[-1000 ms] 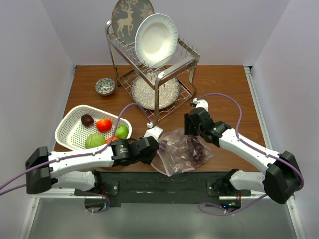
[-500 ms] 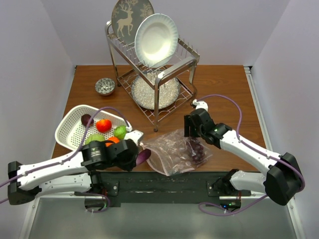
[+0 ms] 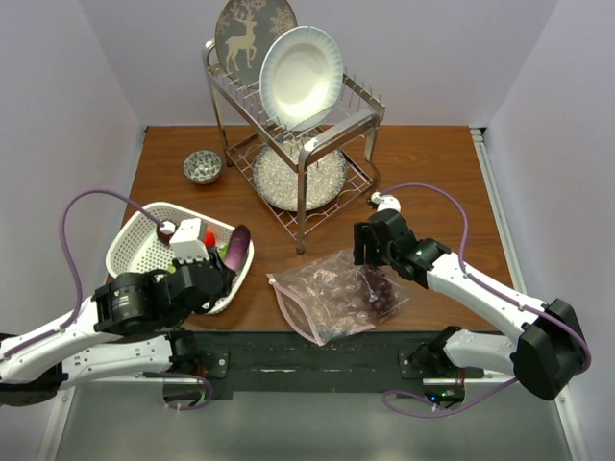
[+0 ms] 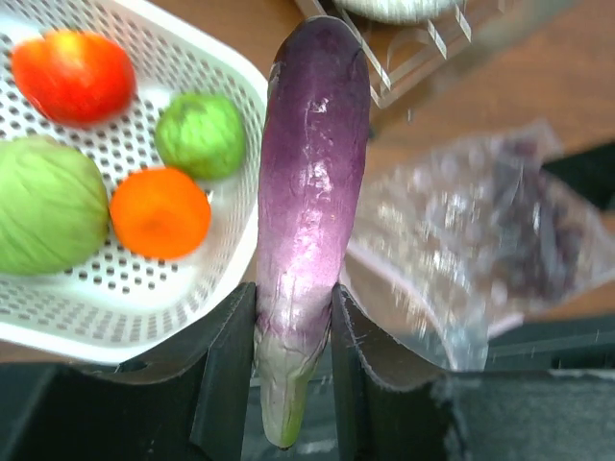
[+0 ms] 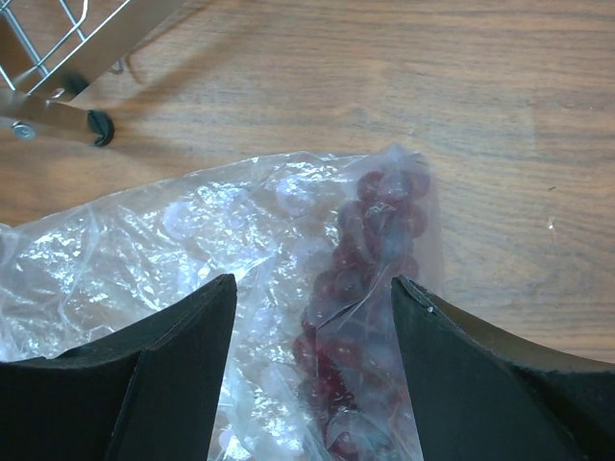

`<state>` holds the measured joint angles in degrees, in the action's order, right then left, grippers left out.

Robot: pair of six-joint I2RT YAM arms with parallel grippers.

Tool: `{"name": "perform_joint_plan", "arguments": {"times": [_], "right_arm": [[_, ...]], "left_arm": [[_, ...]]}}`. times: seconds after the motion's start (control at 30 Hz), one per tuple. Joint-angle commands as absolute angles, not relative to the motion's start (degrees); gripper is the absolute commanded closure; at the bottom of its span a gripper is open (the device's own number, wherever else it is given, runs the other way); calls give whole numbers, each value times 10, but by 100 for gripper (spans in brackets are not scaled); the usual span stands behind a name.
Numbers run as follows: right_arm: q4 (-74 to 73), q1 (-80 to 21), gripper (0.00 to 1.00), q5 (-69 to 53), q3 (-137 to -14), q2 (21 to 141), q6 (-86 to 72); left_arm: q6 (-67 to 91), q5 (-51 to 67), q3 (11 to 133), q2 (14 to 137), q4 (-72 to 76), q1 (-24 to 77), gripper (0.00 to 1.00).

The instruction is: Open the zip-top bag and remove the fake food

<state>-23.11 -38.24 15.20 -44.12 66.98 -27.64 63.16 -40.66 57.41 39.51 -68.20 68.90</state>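
The zip-top bag (image 3: 332, 296) lies crinkled and flat on the wooden counter (image 3: 432, 173), near its front edge and a little right of centre. Its pinkish zip strip runs down the bag's left side.

At the far left sits the white perforated basket (image 3: 133, 252). The left wrist view shows a green cabbage-like ball (image 4: 43, 204), a red fruit (image 4: 72, 75), an orange fruit (image 4: 160, 211) and a green lime (image 4: 200, 134) inside it. The orange fruit lies just beside the cabbage-like ball and the lime.

The left pincer (image 4: 293, 327) is clamped on a purple eggplant (image 4: 309, 192), pinching it near its pale stem end. The long body points away from the fingers and crosses the basket's right rim. Whether the eggplant touches the rim cannot be told.

Further back, a small patterned bowl (image 3: 203, 166) stands alone. To its right is a wire dish rack (image 3: 332, 130) holding a deer-patterned plate (image 3: 252, 29) and a white plate (image 3: 301, 75), with a pale round dish (image 3: 279, 178) on its lower tier.

At the bag's right end a cluster of purple grapes (image 5: 377, 240) is inside the plastic. The right pincer (image 5: 312, 288) hangs over this end with its fingers spread wide, one on each side of the grapes and gripping nothing. Whether the fingertips touch the plastic cannot be told.
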Motion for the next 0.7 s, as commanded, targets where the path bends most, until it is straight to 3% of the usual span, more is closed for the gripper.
{"name": "perform_joint_plan", "arguments": {"times": [0.0, 0.27, 0.5, 0.67], "right_arm": [[-221, -383, 31, 133, -438, 661, -273], [-235, -384, 31, 121, -447, 648, -271], [-262, -385, 31, 120, -470, 649, -257], [-273, -385, 31, 109, -474, 644, -252]], "left_arm": [[644, -536, 565, 421, -601, 660, 87], [450, -389, 499, 461, -390, 354, 91], [397, -288, 420, 475, -324, 88, 91], [380, -273, 382, 467, -323, -15, 92]]}}
